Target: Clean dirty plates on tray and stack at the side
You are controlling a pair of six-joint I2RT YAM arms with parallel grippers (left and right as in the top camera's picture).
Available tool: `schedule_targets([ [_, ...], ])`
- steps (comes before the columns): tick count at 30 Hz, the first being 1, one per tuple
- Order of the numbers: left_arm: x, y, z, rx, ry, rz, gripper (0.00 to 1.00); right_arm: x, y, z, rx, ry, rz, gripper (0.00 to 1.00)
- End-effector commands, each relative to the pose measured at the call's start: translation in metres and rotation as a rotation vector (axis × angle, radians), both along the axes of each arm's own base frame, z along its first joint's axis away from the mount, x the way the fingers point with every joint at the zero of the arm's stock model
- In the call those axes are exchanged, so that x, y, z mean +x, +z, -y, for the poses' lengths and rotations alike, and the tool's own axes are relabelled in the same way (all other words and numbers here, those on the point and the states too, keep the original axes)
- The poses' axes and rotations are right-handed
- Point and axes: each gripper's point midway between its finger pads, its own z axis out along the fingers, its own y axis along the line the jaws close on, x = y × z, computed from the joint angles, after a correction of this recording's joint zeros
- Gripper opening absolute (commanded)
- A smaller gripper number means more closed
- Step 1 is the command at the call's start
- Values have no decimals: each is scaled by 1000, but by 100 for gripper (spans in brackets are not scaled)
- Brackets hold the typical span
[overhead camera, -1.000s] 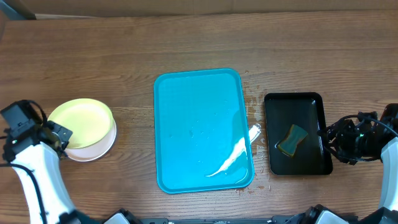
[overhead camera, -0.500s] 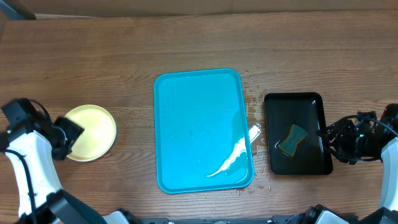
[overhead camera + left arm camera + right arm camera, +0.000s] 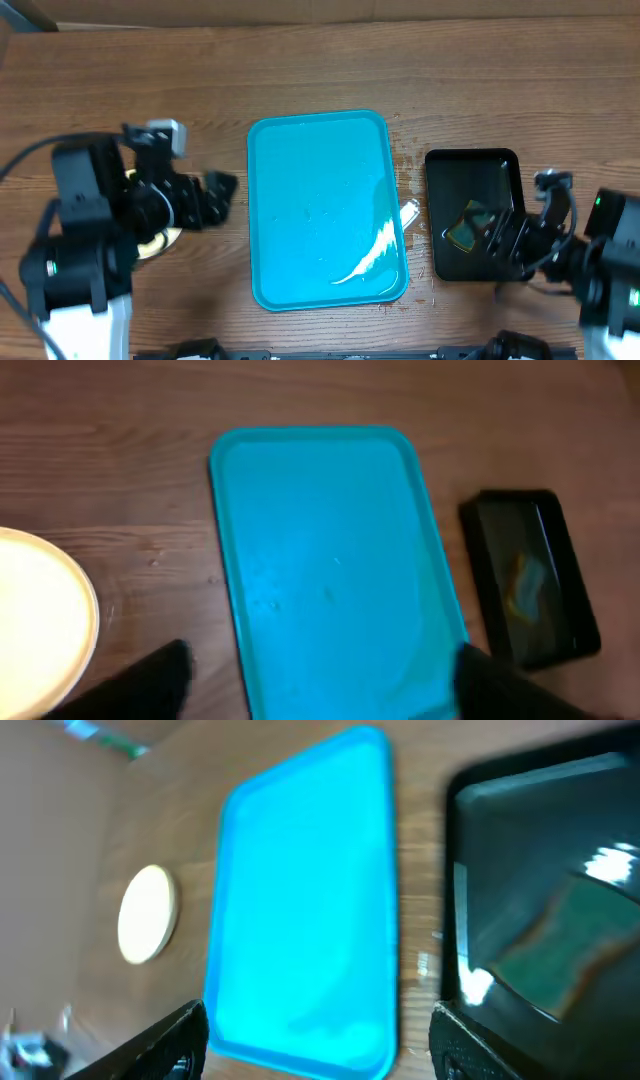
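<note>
The turquoise tray (image 3: pixel 325 210) lies mid-table, wet, with nothing on it. The plates sit stacked on the table to its left. From overhead my left arm hides all but a sliver of them (image 3: pixel 160 241). The pale yellow top plate (image 3: pixel 40 620) shows in the left wrist view, and the stack (image 3: pixel 148 912) is small and far in the right wrist view. My left gripper (image 3: pixel 222 197) (image 3: pixel 320 690) is open and empty, raised between the stack and the tray. My right gripper (image 3: pixel 505 243) (image 3: pixel 320 1045) is open and empty, above the black tray's near right part.
A smaller black tray (image 3: pixel 478 215) stands right of the turquoise one, with a green-yellow sponge (image 3: pixel 470 225) lying in it. Water drops (image 3: pixel 408 185) wet the wood between the two trays. The table's far edge runs along the top of the overhead view.
My left gripper opened, leaving the yellow plate on the stack, then rose and swung toward the tray. My right arm lifted over the black tray and its jaws widened.
</note>
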Motion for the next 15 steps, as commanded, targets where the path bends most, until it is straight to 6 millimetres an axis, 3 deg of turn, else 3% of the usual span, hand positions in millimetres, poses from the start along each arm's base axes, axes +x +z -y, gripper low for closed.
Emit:
schedule_targets([
  [1,-19,12,10,61,-60,63,100,-16,29,-22,-1,106,137,73],
  [3,-28,16,15,61,-85,78,100,-24,37,-30,5,136,181,76],
  [4,-31,17,17,60,-91,82,100,-25,40,-32,2,149,204,95],
  [5,-32,17,17,60,-92,86,100,-26,43,-34,0,156,221,100],
  [15,-27,13,15,69,-85,67,100,-23,45,-34,122,47,113,100],
])
